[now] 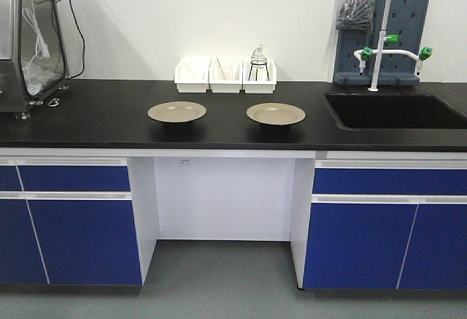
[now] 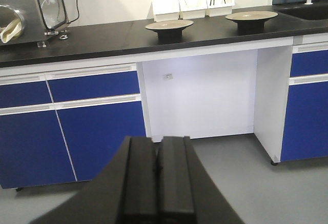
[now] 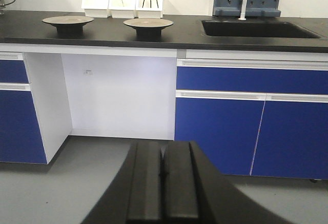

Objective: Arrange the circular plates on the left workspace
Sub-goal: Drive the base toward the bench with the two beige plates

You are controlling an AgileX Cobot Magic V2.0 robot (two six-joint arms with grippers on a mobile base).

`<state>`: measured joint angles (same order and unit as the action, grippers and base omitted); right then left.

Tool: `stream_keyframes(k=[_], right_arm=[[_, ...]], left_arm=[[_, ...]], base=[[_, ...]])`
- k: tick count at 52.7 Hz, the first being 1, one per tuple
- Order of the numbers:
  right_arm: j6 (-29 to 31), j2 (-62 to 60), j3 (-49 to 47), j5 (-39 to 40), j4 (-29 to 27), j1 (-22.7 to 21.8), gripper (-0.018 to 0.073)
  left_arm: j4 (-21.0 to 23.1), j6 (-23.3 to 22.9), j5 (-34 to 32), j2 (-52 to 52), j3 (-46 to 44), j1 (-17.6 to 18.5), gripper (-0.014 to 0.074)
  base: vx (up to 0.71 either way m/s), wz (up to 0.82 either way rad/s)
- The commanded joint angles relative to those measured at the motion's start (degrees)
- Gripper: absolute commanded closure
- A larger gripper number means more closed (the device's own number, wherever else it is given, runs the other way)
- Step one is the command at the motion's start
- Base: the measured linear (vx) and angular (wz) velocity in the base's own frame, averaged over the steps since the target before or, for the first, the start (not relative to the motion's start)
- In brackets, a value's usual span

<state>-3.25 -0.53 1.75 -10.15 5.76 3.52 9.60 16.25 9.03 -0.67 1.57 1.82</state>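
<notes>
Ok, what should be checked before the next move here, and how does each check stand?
1. Both plates upright on the countertop, left plate and right plate: ok.
2. Plates apart, unstacked: ok.
3. Bare countertop left of the left plate: ok.
4. Jaws of left gripper open for a grasp: not ok, shut.
5. Jaws of right gripper open: not ok, shut.
6. Grippers near the plates: not ok, low and back from the countertop.

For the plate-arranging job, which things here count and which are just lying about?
Job: left plate, right plate, black countertop, left gripper, right gripper (both shut).
Lying about: white bins, glass flask in the rightmost bin, sink, faucet, covered machine at far left.
</notes>
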Motion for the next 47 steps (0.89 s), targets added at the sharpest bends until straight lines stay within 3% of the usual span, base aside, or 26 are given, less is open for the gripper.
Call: stream_keyframes(k=[1,22,47], right_arm=[[0.62,-0.73,1.17,4.57,0.0,-0.22,0.0564],[0.62,-0.73,1.17,4.57,0.0,-0.22,0.0564],[0.62,-0.73,1.17,4.57,0.0,-0.22,0.0564]], left_arm=[[0.05,-0.57,-4.75,-0.88,1.12,0.34,0.0596],[0.05,-0.57,-4.75,-0.88,1.12,0.34,0.0596],[0.05,-0.57,-4.75,-0.88,1.12,0.34,0.0596]], base=[[0.0,0.01],[0.09,0.0],[0.35,-0.05]])
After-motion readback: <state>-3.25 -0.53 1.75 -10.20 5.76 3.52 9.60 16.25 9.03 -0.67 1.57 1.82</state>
